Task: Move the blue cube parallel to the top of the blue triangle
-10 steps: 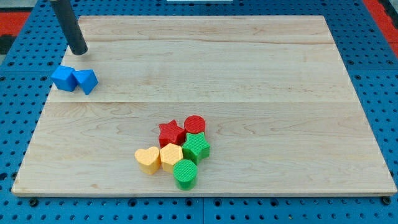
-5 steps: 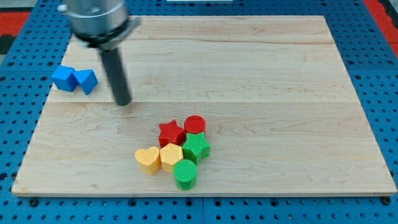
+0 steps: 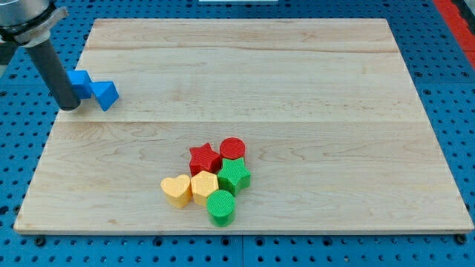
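Observation:
The blue cube (image 3: 82, 81) sits at the board's left edge, partly hidden behind my rod. The blue triangle (image 3: 106, 95) lies just to its right and slightly lower, touching it. My tip (image 3: 69, 107) rests at the board's left edge, against the cube's lower-left side and left of the triangle.
A cluster sits at the lower middle of the wooden board (image 3: 297, 89): red star (image 3: 204, 159), red cylinder (image 3: 232, 149), green star (image 3: 234, 176), green cylinder (image 3: 221, 207), yellow heart (image 3: 177, 190), yellow hexagon (image 3: 203, 185). Blue pegboard (image 3: 445, 67) surrounds the board.
My tip went from above the blue pair to the board's middle-left, then back to the left edge beside the cube. The blue cube has shifted up and right a little; the triangle barely moved.

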You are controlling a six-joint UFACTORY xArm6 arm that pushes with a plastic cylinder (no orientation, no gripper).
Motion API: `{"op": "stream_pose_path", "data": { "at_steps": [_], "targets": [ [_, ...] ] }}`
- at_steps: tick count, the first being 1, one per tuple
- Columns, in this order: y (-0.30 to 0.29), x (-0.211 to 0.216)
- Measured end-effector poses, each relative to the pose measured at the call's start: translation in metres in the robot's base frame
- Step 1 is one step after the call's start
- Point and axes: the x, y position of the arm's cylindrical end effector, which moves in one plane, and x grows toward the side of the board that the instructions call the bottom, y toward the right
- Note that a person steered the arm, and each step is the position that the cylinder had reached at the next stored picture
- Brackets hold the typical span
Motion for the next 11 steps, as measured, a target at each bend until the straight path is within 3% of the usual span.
{"op": "stream_pose_path", "data": {
  "at_steps": [2, 4, 6, 8, 11],
  "targets": [
    [0.017, -0.030],
    [-0.035, -0.035],
    [-0.014, -0.076],
    [0.019, -0.048],
    [0.030, -0.101]
  ]
}}
